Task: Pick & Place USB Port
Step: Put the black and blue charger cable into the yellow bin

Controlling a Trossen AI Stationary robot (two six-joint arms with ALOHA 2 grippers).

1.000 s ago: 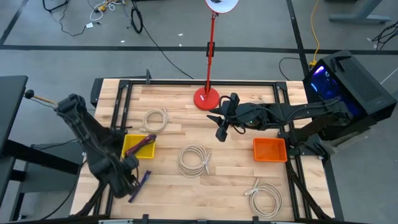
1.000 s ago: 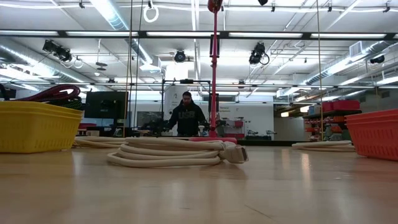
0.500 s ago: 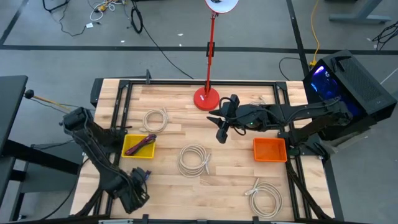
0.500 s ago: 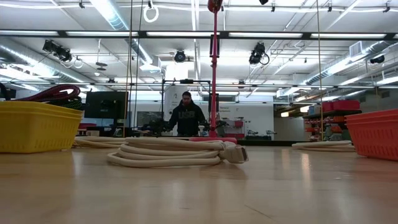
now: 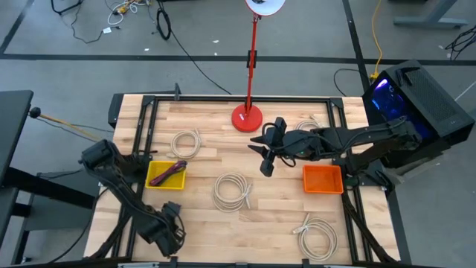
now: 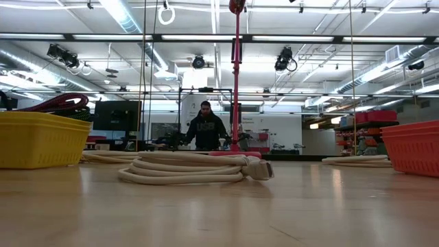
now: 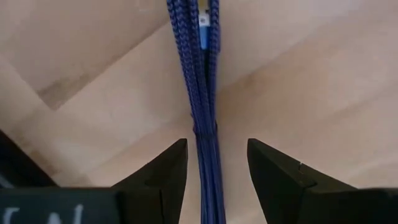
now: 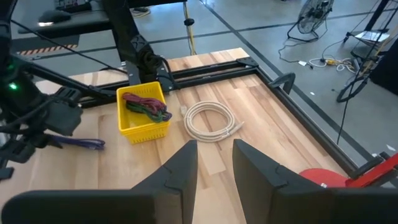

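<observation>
A bundle of blue braided cable (image 7: pixel 202 93) lies flat on the wooden table near its front left corner. It also shows in the right wrist view (image 8: pixel 84 143). My left gripper (image 7: pixel 214 146) points straight down over it, open, one finger on each side of the bundle with a small gap to each. In the high view this gripper (image 5: pixel 172 225) covers most of the cable. My right gripper (image 5: pixel 266 165) hangs open and high over the table's middle, with nothing between its fingers (image 8: pixel 214 149).
A yellow bin (image 5: pixel 165 174) with dark red cables stands just beyond the left gripper. An orange bin (image 5: pixel 323 179) stands at the right. White cable coils (image 5: pixel 232 190) (image 5: pixel 186 142) (image 5: pixel 316 234) lie around, and a red lamp base (image 5: pixel 246 117) stands at the back. A person stands in the room behind.
My left gripper has come down and toward the table's near edge, slightly to the right. It now stands over the blue cable, which has stayed where it was. It has rolled a little about its own axis.
</observation>
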